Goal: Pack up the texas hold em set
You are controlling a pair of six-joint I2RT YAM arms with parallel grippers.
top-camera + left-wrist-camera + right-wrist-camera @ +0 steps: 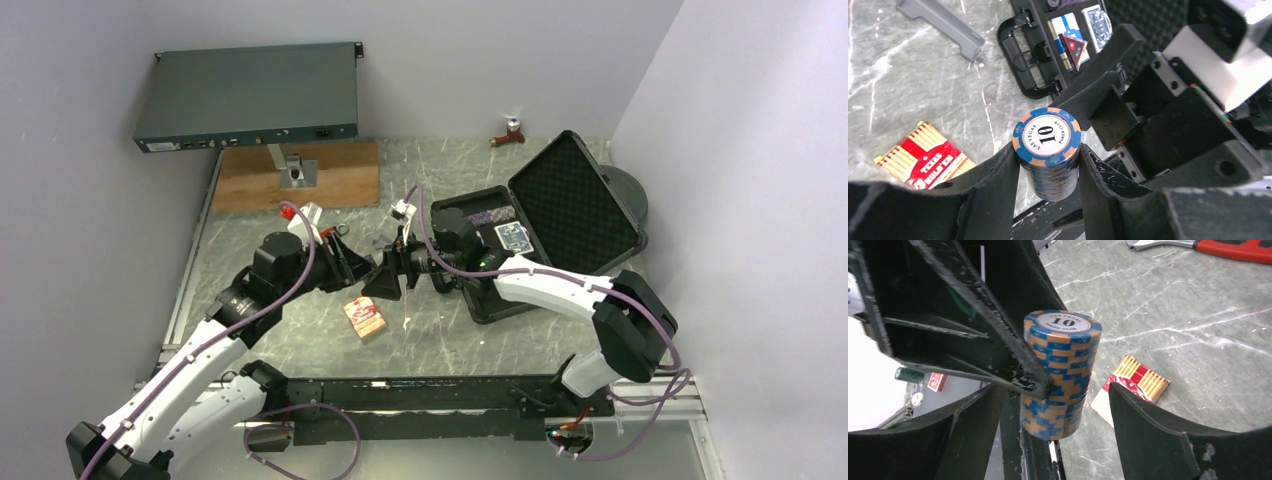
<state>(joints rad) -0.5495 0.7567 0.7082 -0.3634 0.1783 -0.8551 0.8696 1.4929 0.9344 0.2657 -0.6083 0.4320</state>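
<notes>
My left gripper (383, 282) (1049, 167) is shut on a stack of blue-and-orange "10" poker chips (1048, 150), held above the table. My right gripper (412, 264) (1053, 390) faces it with its jaws open on either side of the same stack (1060, 370), not touching it. The stack is hidden between the grippers in the top view. The black foam-lined case (575, 190) lies open at the right with card decks (512, 237) (1068, 35) in its tray. A red Texas Hold'em card box (365, 317) (923, 160) (1138, 385) lies on the table below the grippers.
A grey rack unit (248, 95) stands over a wooden board (300, 175) at the back left. A red-handled tool (300, 215) (1233, 247) lies near the left arm. A grey bar (940, 20) lies beside the case handle (1028, 55). A small bottle (512, 130) stands at the back wall.
</notes>
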